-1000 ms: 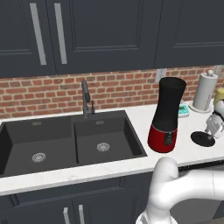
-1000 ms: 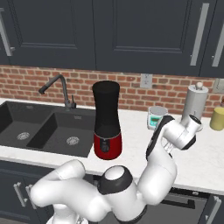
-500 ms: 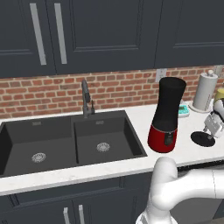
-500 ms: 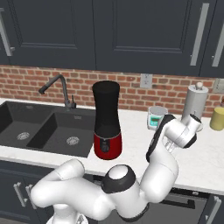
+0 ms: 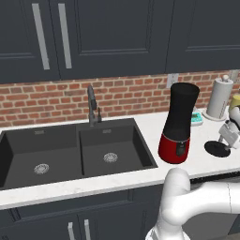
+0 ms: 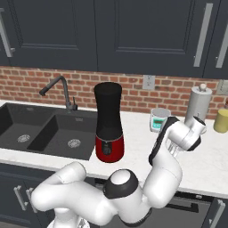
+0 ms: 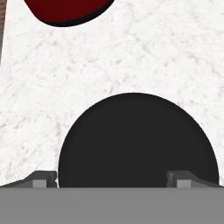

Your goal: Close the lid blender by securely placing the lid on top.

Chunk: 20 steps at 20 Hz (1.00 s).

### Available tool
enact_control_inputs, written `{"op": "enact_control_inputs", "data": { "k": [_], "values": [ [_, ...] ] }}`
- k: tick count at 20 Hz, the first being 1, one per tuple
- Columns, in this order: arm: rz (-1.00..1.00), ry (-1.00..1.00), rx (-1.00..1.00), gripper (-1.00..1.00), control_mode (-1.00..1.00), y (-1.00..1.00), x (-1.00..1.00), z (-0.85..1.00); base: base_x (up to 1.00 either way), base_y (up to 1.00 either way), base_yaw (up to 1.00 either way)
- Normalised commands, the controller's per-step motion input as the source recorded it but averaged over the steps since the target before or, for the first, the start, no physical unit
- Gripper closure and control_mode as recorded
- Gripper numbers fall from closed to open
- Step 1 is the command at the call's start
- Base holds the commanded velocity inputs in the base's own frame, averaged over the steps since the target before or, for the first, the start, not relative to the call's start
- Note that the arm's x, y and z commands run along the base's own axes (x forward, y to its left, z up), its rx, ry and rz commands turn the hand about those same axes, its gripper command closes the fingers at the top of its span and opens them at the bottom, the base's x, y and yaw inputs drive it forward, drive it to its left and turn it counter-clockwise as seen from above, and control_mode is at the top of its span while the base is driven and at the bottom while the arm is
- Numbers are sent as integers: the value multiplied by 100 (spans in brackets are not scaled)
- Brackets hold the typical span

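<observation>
Above the flat round black lid [image 7: 138,140] on the white marble counter [image 7: 131,52], the two-finger gripper [image 7: 111,178] stands spread wide and unloaded, one fingertip just off the disc's left edge, the other over the disc; the lid lies directly beneath; the black-jarred, red-based blender [image 5: 178,123] stands uncapped toward 11 o'clock.

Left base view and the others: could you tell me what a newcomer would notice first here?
The tall black-jarred blender on its glossy red base stands on the white marble counter, right of the dark double sink. Further right, the flat round black lid lies on the counter, with the open claw poised just above it, one finger just off the lid's left edge, the other over the lid.
</observation>
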Motion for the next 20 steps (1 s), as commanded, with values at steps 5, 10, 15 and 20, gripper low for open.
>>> {"op": "enact_control_inputs", "data": {
  "k": [5,10,15,20],
  "values": [
    [0,0,0,-100,-100,15,2,0,0,0,0],
    [0,0,0,-100,-100,19,0,0,0,0,0],
    [0,0,0,-100,-100,11,0,0,0,0,0],
    [0,0,-3,-100,-100,8,0,-6,0,0,0]
  ]
}}
